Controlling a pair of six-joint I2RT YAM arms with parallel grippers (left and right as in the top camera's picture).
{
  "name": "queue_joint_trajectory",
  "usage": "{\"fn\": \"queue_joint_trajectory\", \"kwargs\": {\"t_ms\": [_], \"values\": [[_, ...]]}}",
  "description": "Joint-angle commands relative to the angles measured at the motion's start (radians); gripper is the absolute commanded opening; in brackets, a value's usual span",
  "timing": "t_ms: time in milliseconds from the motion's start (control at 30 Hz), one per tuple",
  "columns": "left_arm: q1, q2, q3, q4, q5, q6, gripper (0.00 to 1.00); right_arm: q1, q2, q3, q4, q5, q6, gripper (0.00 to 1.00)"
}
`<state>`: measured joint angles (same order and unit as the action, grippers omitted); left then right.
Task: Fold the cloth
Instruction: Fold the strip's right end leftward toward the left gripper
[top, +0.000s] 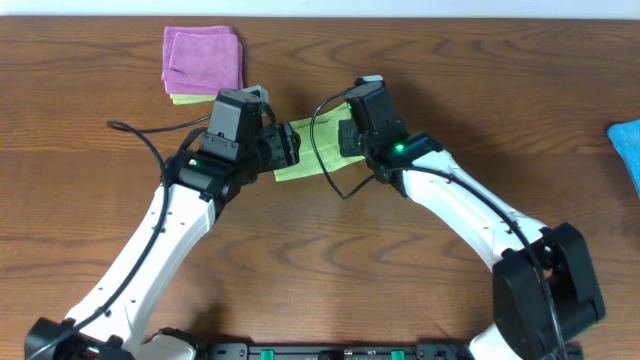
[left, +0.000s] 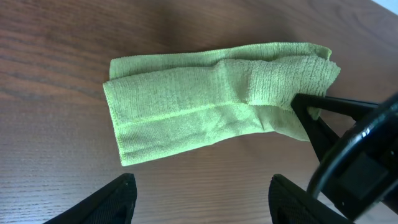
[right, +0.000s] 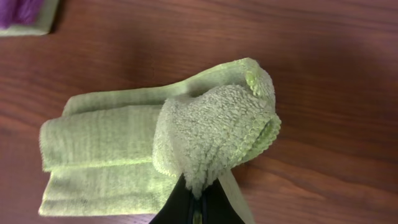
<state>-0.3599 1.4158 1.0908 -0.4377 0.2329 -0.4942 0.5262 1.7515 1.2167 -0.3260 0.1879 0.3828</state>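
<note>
Cloth: The lime-green cloth (top: 305, 165) was found on the surface about midway between its left and right edges, somewhat nearer the far edge. It was already doubled into a long layered strip.
Raised end: The strip's right end was lifted off the wood and curled back over the rest. The left end was laid flat, with its hems roughly aligned.
Right hand: The right hand (right: 196, 200) was clenched on the raised end, a bunched fold of cloth being pinched between its fingertips.
Left hand: The left hand (left: 202, 193) was released, its jaws spread wide above the flat end. Nothing was grasped, and no contact with the cloth could be made out.
Step in hand: A crosswise fold was judged to be under way, the pinched end being meant for the strip's left end.
Next move: The raised end would need to be carried leftward, low over the strip, and set down edge to edge before being let go. The flat end might need to be pinned by the left hand so that the layers are not dragged.
Other cloths: A purple cloth (top: 202, 58) was stacked on a pale green one toward the far left corner. A bright blue cloth (top: 627, 145) was cut off at the right edge.
Surface: The surface (top: 480, 90) was of dark brown, grained wood.
Room: Only a pale band was shown beyond the far edge; nothing more could be told.
</note>
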Motion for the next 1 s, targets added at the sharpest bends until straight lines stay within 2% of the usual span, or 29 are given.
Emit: {"fn": "queue_joint_trajectory", "kwargs": {"t_ms": [0,233,433,967], "values": [[0.021,-0.055,0.007,0.000,-0.004,0.024,0.69,0.003,0.002,0.025,-0.008,0.097,0.082,0.02],[0.120,-0.139,0.007,-0.061,-0.007,0.054,0.70,-0.010,0.002,0.027,-0.090,0.260,0.122,0.01],[0.178,-0.146,0.007,-0.156,-0.007,0.084,0.68,-0.017,0.001,0.051,-0.077,0.137,0.102,0.01],[0.178,-0.163,0.007,-0.218,-0.001,0.098,0.68,0.094,0.002,0.098,-0.046,0.156,0.098,0.02]]}}
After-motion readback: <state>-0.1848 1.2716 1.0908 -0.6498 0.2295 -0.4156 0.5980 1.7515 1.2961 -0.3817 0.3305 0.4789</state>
